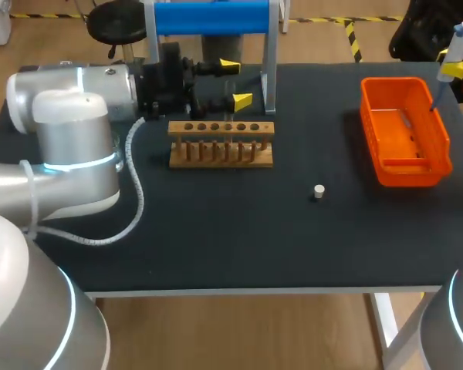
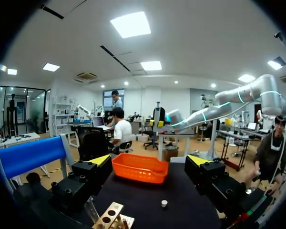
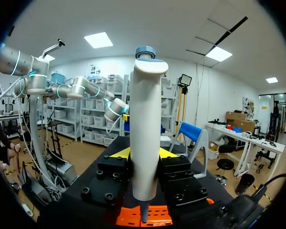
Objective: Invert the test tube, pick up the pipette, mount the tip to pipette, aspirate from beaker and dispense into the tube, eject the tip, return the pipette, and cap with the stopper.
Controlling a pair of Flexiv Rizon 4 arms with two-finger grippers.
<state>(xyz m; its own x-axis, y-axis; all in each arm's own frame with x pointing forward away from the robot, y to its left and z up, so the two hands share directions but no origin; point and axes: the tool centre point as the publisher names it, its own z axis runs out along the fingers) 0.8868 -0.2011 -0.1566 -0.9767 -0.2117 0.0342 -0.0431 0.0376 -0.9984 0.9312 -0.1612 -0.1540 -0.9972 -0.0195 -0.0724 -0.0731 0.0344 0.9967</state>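
Observation:
My right gripper [image 1: 453, 69] is at the table's far right, shut on a white pipette [image 1: 458, 40] with a blue cap. The pipette's thin lower end hangs over the orange basket [image 1: 405, 131]. In the right wrist view the pipette [image 3: 145, 138] stands upright between the yellow-tipped fingers [image 3: 118, 153] of my right gripper [image 3: 144, 155], with the basket [image 3: 155, 215] beneath. My left gripper [image 1: 236, 83] is open behind the wooden tube rack [image 1: 221, 142] with nothing in it. A small white stopper [image 1: 319, 192] lies on the mat. From the left wrist, my gripper [image 2: 150, 162] faces the basket [image 2: 139, 168], stopper [image 2: 164, 203] and rack [image 2: 112, 217].
A stand with a blue bar [image 1: 212, 17] and metal uprights [image 1: 268, 73] rises at the table's back, right beside my left gripper. My left arm's cable [image 1: 131, 208] loops over the mat at the left.

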